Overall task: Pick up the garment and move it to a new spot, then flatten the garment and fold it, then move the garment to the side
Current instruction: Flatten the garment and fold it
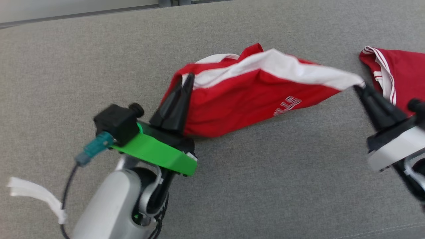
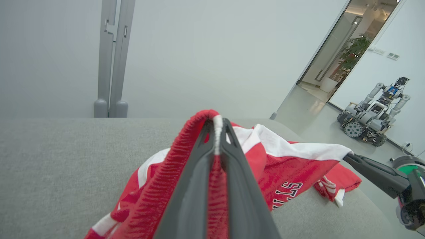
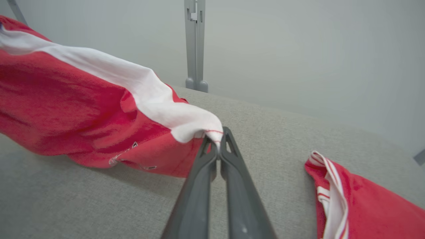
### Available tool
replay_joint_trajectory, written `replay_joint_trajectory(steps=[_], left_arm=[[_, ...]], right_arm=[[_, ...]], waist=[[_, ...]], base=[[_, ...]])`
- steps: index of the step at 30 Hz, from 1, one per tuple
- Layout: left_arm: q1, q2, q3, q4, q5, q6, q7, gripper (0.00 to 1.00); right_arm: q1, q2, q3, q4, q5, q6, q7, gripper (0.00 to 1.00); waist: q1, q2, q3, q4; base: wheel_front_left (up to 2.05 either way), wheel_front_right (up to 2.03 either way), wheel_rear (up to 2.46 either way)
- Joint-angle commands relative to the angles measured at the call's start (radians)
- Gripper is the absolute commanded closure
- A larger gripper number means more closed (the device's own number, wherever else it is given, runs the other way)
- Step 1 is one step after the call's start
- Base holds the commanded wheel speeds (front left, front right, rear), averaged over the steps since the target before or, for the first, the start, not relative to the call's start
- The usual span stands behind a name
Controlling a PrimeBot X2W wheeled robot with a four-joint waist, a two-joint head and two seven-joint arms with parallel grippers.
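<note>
The red garment (image 1: 239, 103) with a broad white band along its top edge hangs stretched between the two end effectors above a grey fabric-covered table (image 1: 265, 186), its lower red part sagging down to the cloth near the left side. White lettering with a dark outline shows on the red panel, only partly readable. The left end effector (image 1: 187, 79) is clamped on the garment's left end: in the left wrist view its two dark fingers (image 2: 196, 186) are pressed together with a ribbed red edge and a thin white seam pinched between the tips, and red fabric drapes down beside them. The right end effector (image 1: 360, 87) is closed on the opposite white corner, which in the right wrist view is caught right at the fingertips (image 3: 229, 146). Just beyond the right end effector a second red garment (image 1: 398, 76) with white stripes lies on the table, apart from the held one. The left wrist carries a green bracket (image 1: 156, 151) and a black camera block (image 1: 116, 122). Behind the table stand a grey post (image 2: 113, 56) and a pale wall, and another wheeled robot (image 2: 375, 113) is parked on the floor near a doorway.
</note>
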Motion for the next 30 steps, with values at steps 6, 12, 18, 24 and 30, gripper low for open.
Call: replay_joint_trajectory(steps=[6,12,18,24,30], left_arm=[[-0.298,0.034,0.075,-0.153,-0.066,0.005,0.208,1.0],[-0.752,0.032,0.146,0.121,-0.008,-0.019,0.226,1.0],[-1.1,-0.013,0.205,0.485,0.042,-0.018,0.011,1.0],[-1.261,-0.028,0.173,0.713,0.078,-0.081,-0.154,1.0],[-1.087,-0.045,0.087,0.75,0.058,-0.14,-0.245,1.0]], right_arm=[[-0.253,-0.213,-0.112,-0.153,0.031,0.0,0.174,1.0],[-0.747,-0.296,0.061,0.022,0.09,-0.001,0.235,1.0],[-1.175,-0.173,0.177,0.37,0.073,-0.001,0.145,1.0],[-1.343,-0.082,0.21,0.594,0.045,-0.001,-0.082,1.0],[-1.162,-0.105,0.293,0.611,0.084,-0.001,-0.258,1.0]], waist=[[0.0,-0.0001,0.191,0.015],[0.0,-0.0001,0.369,0.018],[0.0,-0.0001,0.42,0.01],[0.0,-0.0001,0.432,0.001],[0.0,-0.0001,0.383,0.004]], base=[[0.0,0.0,0.0],[0.0,0.0,0.0],[0.0,0.0,0.0],[0.0,0.0,0.0],[0.0,0.0,0.0]])
